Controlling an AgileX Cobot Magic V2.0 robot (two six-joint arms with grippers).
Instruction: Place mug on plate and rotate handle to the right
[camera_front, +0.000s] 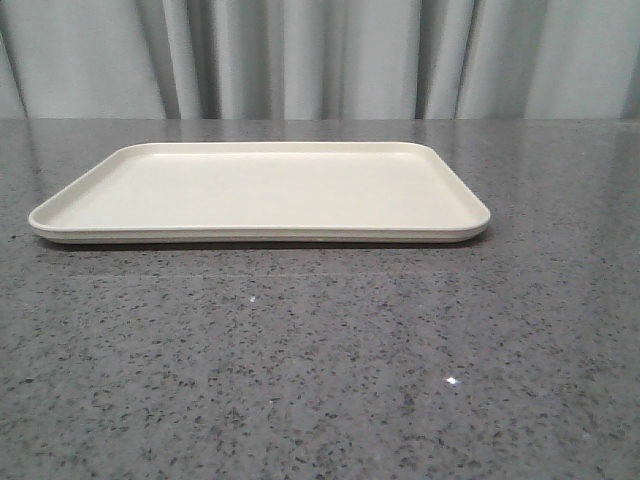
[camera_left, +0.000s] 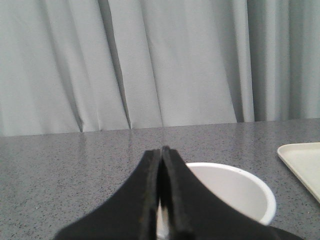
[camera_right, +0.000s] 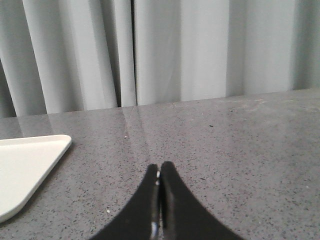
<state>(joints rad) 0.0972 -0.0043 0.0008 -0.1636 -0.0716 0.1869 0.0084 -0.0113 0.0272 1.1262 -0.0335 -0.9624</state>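
**A:** Start with what is closest to you. Your left pincer (camera_left: 161, 155) has its fingers pressed together with nothing between them, and the mug (camera_left: 235, 192) sits on the counter (camera_left: 75, 170) just behind them, rim up. As far as the left wrist view shows, the mug has nothing in it, and its handle is hidden from you.

**B:** And my right side?

**A:** Your right pincer (camera_right: 160, 170) is pinched together too, holding nothing, over bare counter. I'd judge both arms are parked low and back because no grasp has begun.

**B:** Where is the mug relative to the plate?

**A:** Off it. The front view shows the plate (camera_front: 260, 232) lying flat in the middle of the counter with nothing on it, and the mug is not in that view at all. The left wrist view catches a corner of the plate beyond the mug, apart from it. You would need to spread the left pincer first. Behind everything hangs a grey curtain (camera_front: 320, 55).
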